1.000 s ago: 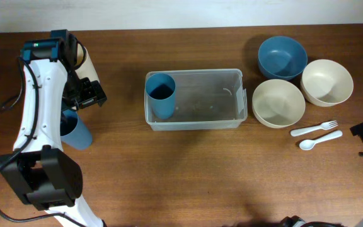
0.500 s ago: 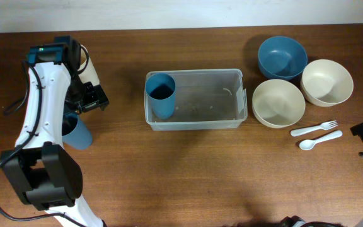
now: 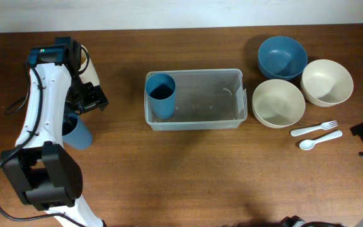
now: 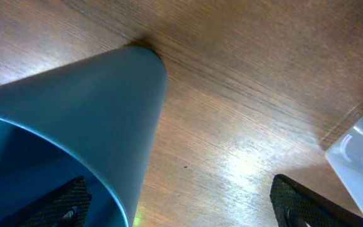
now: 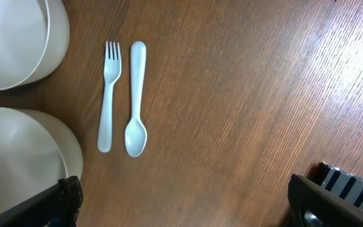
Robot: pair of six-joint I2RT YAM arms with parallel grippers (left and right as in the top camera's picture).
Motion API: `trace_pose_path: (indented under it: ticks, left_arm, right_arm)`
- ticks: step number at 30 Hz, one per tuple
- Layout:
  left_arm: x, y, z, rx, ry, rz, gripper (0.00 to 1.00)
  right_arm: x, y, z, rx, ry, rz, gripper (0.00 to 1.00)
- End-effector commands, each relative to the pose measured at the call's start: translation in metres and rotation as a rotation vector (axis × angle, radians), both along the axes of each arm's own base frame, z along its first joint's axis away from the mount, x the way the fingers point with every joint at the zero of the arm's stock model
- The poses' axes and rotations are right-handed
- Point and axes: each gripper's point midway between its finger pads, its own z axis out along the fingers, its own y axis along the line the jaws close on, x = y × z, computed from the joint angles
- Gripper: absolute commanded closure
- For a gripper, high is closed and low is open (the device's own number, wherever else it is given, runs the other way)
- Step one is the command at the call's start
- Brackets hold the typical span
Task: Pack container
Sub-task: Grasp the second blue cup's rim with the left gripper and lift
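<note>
While the left pincer point(image 4: 178, 203) has shifted slightly since a second ago, it stays wide at the blue cup point(image 4: 87, 107); the right pincer point(image 5: 194, 198) is wide too, with the container point(image 3: 197, 123) between them on the tabletop point(image 3: 169, 176).

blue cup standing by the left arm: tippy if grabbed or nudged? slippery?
Probably tippy: the blue cup stands upright and narrows toward its base, so a nudge high up could topple it. It looks like rigid plastic, so likely stiff and light. The smooth, tapered wall may slip in a side grip.
</note>
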Motion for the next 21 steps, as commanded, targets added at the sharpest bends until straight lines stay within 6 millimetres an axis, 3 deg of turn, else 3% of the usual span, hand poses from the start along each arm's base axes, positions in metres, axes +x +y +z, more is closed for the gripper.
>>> trace_pose_path:
  ticks: [1, 3, 6, 10, 18, 21]
  left_arm:
    - [-0.006, -0.0021, 0.0018, -0.011, -0.002, -0.012, 0.07]
    - [-0.0064, -0.0022, 0.0006, -0.011, 0.0, -0.013, 0.11]
    - [-0.0071, -0.0022, -0.0001, -0.011, 0.004, -0.013, 0.26]
    - [-0.0069, -0.0021, -0.0001, -0.011, 0.003, -0.013, 0.37]
    - [-0.0026, -0.0005, -0.0002, -0.002, -0.014, -0.013, 0.41]
    - [-0.0021, -0.0005, -0.0002, -0.002, -0.017, -0.013, 0.55]
  right_arm:
    - [-0.0025, -0.0029, -0.0014, -0.005, 0.008, -0.018, 0.01]
    - [-0.0025, -0.0029, -0.0014, -0.005, 0.008, -0.018, 0.01]
    - [-0.0024, -0.0029, -0.0014, -0.005, 0.008, -0.017, 0.01]
    - [-0.0024, -0.0029, -0.0014, -0.005, 0.008, -0.017, 0.01]
    - [-0.0025, -0.0029, -0.0014, -0.005, 0.008, -0.018, 0.01]
    - [-0.0025, -0.0029, -0.0014, -0.005, 0.008, -0.018, 0.01]
